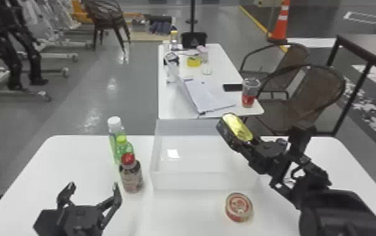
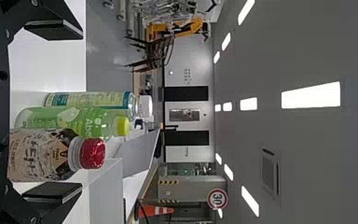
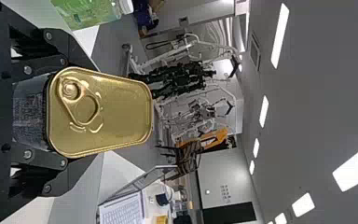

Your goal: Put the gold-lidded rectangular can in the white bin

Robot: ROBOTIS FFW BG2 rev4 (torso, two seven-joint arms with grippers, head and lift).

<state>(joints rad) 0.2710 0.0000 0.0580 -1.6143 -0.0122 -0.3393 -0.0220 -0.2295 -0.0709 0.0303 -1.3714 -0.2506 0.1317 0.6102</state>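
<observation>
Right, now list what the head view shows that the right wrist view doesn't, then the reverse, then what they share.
Head view: the round red tin and red-capped bottle on the near table, plus the open left hand.

Right wrist view: the pull ring on the gold lid, and the ceiling lights.

Both: the gold-lidded rectangular can gripped by the right hand, the white-capped bottle, and the laptop on the farther table.
</observation>
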